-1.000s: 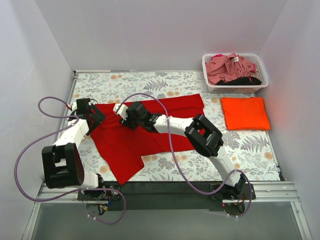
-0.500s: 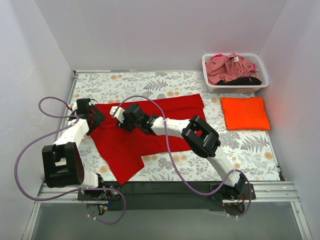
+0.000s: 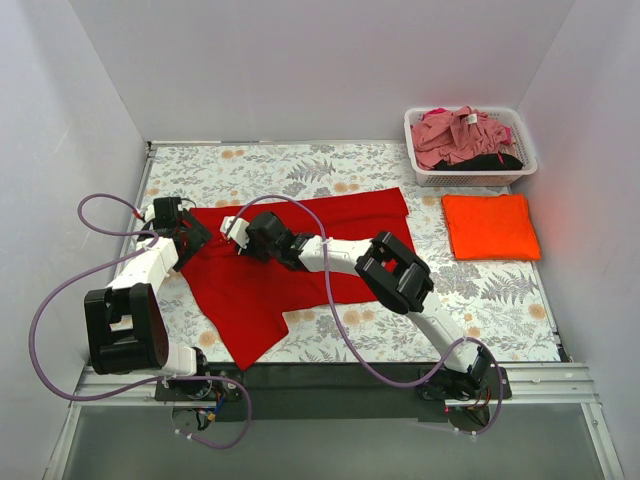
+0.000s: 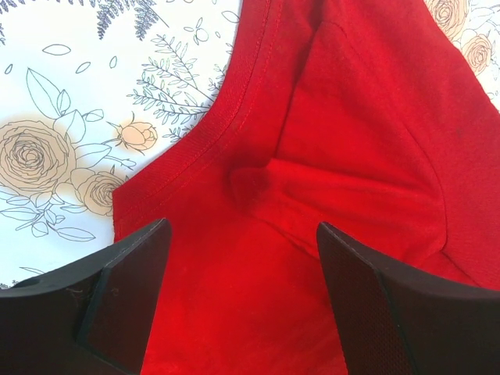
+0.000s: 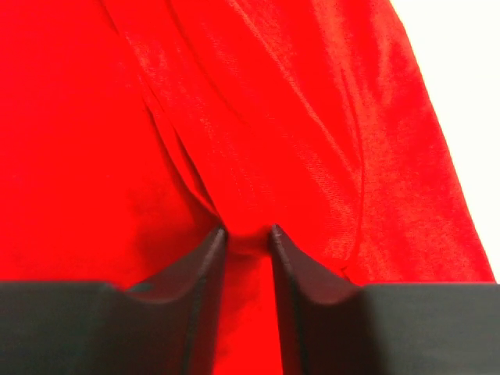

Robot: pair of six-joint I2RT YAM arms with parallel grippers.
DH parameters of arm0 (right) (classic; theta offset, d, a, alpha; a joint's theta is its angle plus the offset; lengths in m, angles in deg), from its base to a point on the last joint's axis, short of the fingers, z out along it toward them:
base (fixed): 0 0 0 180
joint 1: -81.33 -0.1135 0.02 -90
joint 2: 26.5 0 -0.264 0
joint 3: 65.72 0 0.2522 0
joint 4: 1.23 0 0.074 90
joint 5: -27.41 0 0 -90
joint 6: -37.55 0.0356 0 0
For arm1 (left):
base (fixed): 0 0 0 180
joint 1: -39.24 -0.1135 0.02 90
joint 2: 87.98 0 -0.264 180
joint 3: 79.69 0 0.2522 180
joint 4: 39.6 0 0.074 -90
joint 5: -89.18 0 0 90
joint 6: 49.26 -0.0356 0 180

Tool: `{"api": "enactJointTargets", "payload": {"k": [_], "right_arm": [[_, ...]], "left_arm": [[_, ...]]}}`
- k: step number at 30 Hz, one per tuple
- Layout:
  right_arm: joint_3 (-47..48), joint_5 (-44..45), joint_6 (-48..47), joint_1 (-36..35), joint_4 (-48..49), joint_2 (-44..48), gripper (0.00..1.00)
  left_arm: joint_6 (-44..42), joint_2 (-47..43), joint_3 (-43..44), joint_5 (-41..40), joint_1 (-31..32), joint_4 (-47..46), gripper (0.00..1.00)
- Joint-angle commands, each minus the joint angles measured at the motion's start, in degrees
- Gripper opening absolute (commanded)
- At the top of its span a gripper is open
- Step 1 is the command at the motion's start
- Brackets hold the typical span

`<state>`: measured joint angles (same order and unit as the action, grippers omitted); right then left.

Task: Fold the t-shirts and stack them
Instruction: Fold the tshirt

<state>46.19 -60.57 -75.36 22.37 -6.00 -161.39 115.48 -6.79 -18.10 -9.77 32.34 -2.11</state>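
A bright red t-shirt (image 3: 255,300) lies spread and rumpled on the floral table cloth (image 3: 300,165). My left gripper (image 3: 190,232) hovers open over its left edge. In the left wrist view its fingers straddle bare red cloth (image 4: 351,117) beside a ribbed hem, and the gripper (image 4: 242,226) holds nothing. My right gripper (image 3: 238,232) reaches across to the shirt's upper left. In the right wrist view that gripper (image 5: 248,232) is shut on a raised fold of the red cloth (image 5: 258,117). A folded orange t-shirt (image 3: 490,226) lies flat at the right.
A white lattice basket (image 3: 470,177) stands at the back right, holding a dusty pink tee (image 3: 455,135) over a black one (image 3: 497,160). White walls close in the table on three sides. The right forearm (image 3: 395,270) stretches over the red shirt's middle.
My right gripper slid a little to the left along the shirt, and its jaws narrowed onto a fold of cloth. The left gripper stayed in place.
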Motion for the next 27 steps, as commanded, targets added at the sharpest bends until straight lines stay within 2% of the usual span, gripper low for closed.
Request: {"api": "enactJointTargets", "payload": {"k": [1, 5, 6, 8, 11, 17, 22, 27], "right_arm": [[2.66, 1.93, -0.9, -0.1, 2.61, -0.02, 0.32], [2.14, 2.29, -1.69, -0.1, 2.52, 0.94, 0.17], [1.79, 2.2, -1.87, -0.1, 2.52, 1.64, 0.11], [1.35, 1.93, -2.13, -0.1, 2.52, 2.35, 0.06], [0.73, 1.49, -2.57, -0.1, 2.43, 3.58, 0.04], [-0.85, 0.27, -2.66, -0.1, 2.52, 5.6, 0.02], [-1.56, -0.53, -2.05, 0.16, 2.43, 6.39, 0.01], [-2.0, -1.58, -0.99, 0.51, 2.43, 7.01, 0.01]], "left_arm": [[-0.56, -0.5, 0.42, 0.34, 0.22, -0.26, 0.74], [-0.56, -0.5, 0.42, 0.43, 0.22, -0.26, 0.73], [-0.56, -0.5, 0.42, 0.51, 0.22, -0.35, 0.72], [-0.56, -0.42, 0.42, 0.69, 0.22, -0.35, 0.71], [-0.56, -0.33, 0.42, 1.74, 0.22, -0.35, 0.69], [-0.47, 0.37, 0.33, 3.06, 0.22, -0.43, 0.58], [-0.47, 1.17, 0.51, 2.89, 0.3, -0.35, 0.58], [-0.38, 3.27, 0.68, 4.46, 0.22, -0.61, 0.62]]}}
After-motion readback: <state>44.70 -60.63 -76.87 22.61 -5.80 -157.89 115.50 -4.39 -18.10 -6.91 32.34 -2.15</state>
